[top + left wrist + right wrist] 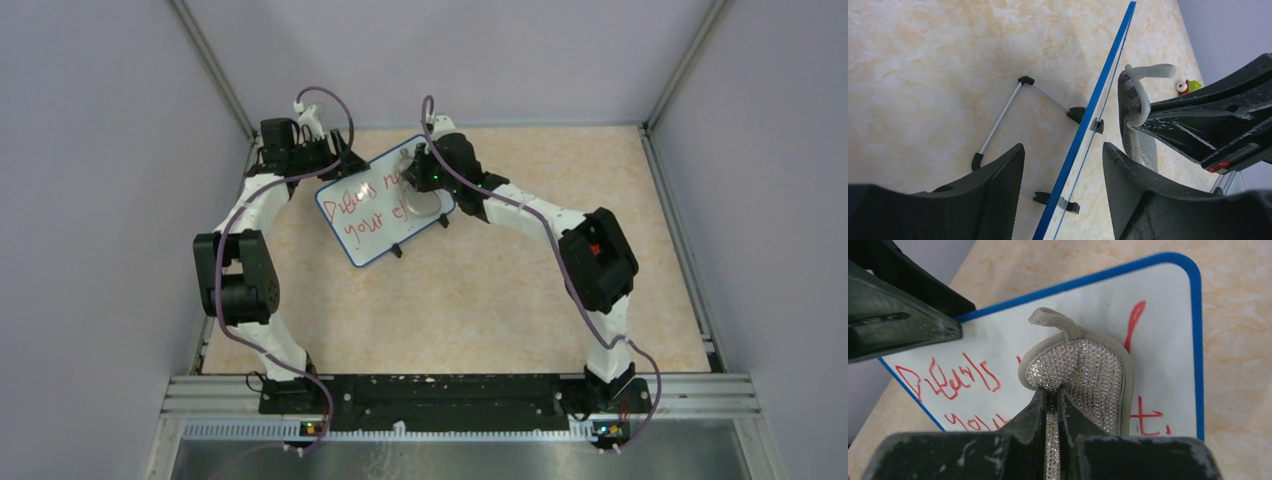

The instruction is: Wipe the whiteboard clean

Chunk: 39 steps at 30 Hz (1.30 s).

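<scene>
Blue-rimmed whiteboard [365,215], upper centre of top view, propped tilted on worktop [500,290]. Looks light, stiff, slick; likely tips under pressure. Left gripper [1063,150] spread, straddling rim without touching; rim is best hold. Right gripper [1053,397] pinching eraser pad [1090,370] at board face.

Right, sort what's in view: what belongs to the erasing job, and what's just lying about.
For the job: whiteboard with red writing; eraser pad, pinched in the right gripper; left gripper, open astride the board's edge.
Lying about: a small red-and-green thing beyond the board, too small to identify.
</scene>
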Motion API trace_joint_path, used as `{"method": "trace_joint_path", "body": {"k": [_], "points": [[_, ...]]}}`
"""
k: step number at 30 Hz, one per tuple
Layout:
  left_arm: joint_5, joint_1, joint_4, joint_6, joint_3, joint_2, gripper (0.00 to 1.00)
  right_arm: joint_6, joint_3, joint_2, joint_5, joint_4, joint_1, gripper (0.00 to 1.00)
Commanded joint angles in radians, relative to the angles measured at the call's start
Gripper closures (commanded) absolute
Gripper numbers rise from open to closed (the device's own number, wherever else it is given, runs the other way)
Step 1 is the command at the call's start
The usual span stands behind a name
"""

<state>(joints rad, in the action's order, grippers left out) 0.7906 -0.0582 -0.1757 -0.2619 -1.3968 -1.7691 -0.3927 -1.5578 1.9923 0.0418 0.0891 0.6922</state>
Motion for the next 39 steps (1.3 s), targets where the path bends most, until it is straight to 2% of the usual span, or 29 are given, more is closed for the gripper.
{"method": "trace_joint_path", "body": {"k": [1,7,14,20,24,31,35,39], "points": [[0.03,0.002,0.054,0.004,0.021,0.005,0.37,0.027,-0.115,0.05,-0.002,0.035,0.042,1.0],[0.017,0.01,0.066,0.005,0.054,0.022,0.45,0.054,-0.167,0.092,-0.089,0.043,0.098,1.0],[-0.029,0.029,0.062,0.039,0.07,0.027,0.52,0.003,-0.15,0.129,-0.159,0.06,0.107,1.0],[-0.051,0.035,0.061,0.055,0.078,0.039,0.57,-0.093,0.039,0.088,-0.251,0.123,0.089,1.0],[-0.045,0.041,0.061,0.055,0.076,0.039,0.58,-0.144,0.16,0.056,-0.216,0.174,0.051,1.0],[-0.043,0.05,0.052,0.058,0.073,0.042,0.6,-0.138,0.289,0.005,-0.2,0.189,0.03,1.0],[-0.042,0.053,0.049,0.059,0.073,0.046,0.62,-0.103,0.285,-0.034,-0.201,0.172,0.043,1.0],[-0.041,0.054,0.05,0.059,0.073,0.046,0.63,-0.034,0.184,-0.059,-0.22,0.15,0.08,1.0]]}}
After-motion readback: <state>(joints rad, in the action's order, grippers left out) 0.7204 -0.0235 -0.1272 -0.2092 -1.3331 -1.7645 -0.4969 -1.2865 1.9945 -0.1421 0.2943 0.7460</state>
